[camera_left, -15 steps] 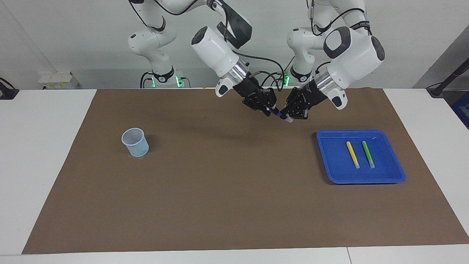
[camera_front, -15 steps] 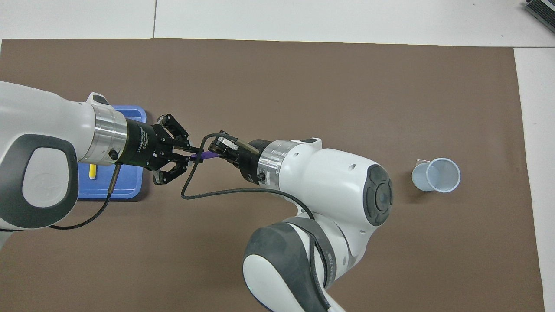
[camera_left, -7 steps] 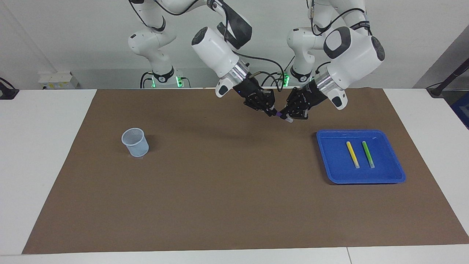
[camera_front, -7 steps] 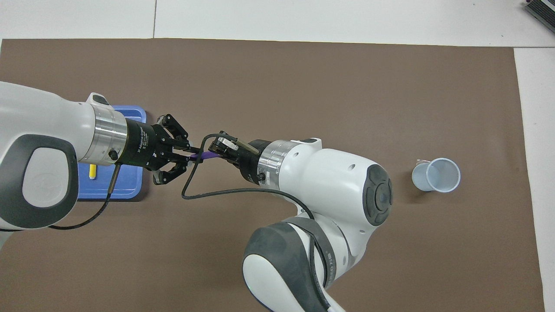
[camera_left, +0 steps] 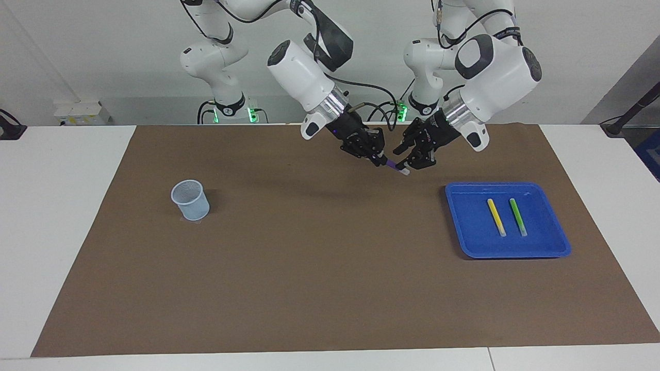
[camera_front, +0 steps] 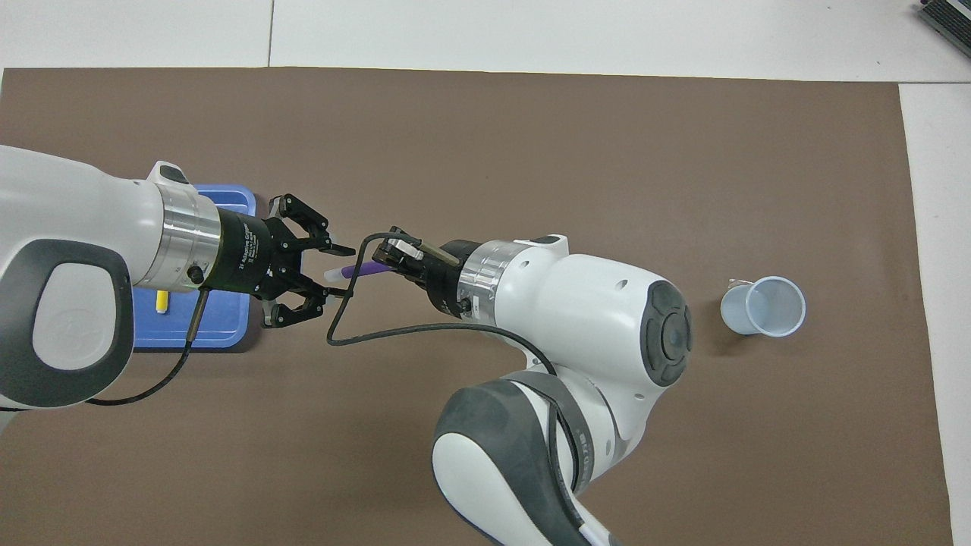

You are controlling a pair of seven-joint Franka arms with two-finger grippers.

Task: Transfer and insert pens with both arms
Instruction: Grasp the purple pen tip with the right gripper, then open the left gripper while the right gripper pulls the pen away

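While my two arms are meeting in the air over the brown mat [camera_left: 309, 268], my right claw [camera_left: 382, 162] is gripping the purple pen [camera_left: 396, 167] tight. My left claw [camera_left: 410, 157] is spreading its fingers wide around the pen's pale end, not squeezing it. The yellow pen [camera_left: 496, 217] and the green pen [camera_left: 517, 216] are lying side by side in the blue tray [camera_left: 466, 226]. The little cup [camera_left: 190, 200] is standing on the worktop toward my right arm's end.

Brown mat [camera_left: 330, 288] covering a white table [camera_left: 62, 216]. Blue tray [camera_left: 557, 247] toward the left arm's end. Pale blue cup [camera_left: 190, 200], upright, toward the right arm's end.
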